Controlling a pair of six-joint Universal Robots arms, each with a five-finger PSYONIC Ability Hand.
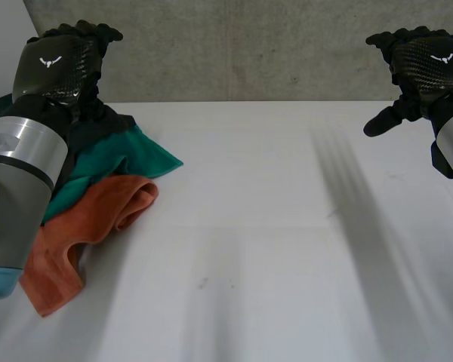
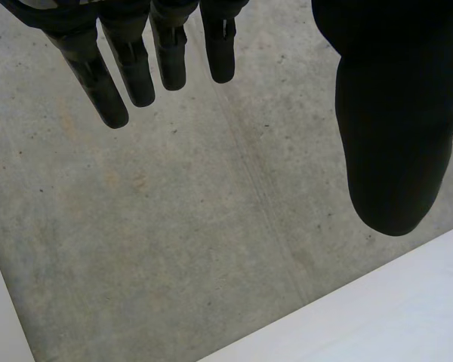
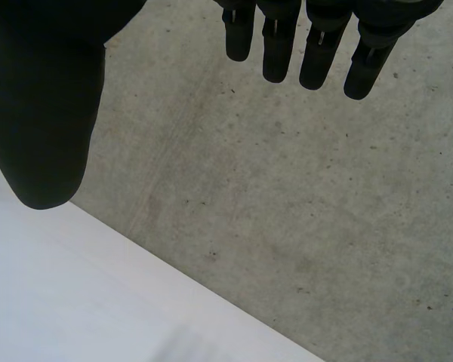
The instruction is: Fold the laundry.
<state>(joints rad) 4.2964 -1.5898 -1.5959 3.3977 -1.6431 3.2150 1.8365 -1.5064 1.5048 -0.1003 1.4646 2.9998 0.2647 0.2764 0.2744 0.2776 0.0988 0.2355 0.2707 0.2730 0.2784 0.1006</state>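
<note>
laundry (image 1: 109, 188): a crumpled, unfolded heap on the white table (image 1: 287, 241), at the table's left side. the orange cloth (image 1: 98, 215) is in front, one edge rolled over, with a strip trailing toward the table's near edge. a teal-green cloth (image 1: 132, 154) is bunched behind it, and a dark piece (image 1: 119, 121) sits at the back. the left arm (image 1: 23, 173) covers part of the heap.

left hand (image 1: 60, 60): raised over the table's far left, fingers (image 2: 128, 72) straight, released, grasping nothing.

right hand (image 1: 423, 64): raised over the table's far right, fingers (image 3: 317, 53) straight, thumb apart, empty.

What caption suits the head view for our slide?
Open black left hand and right hand above white table; crumpled orange cloth, green cloth and dark cloth heaped by left arm.
</note>
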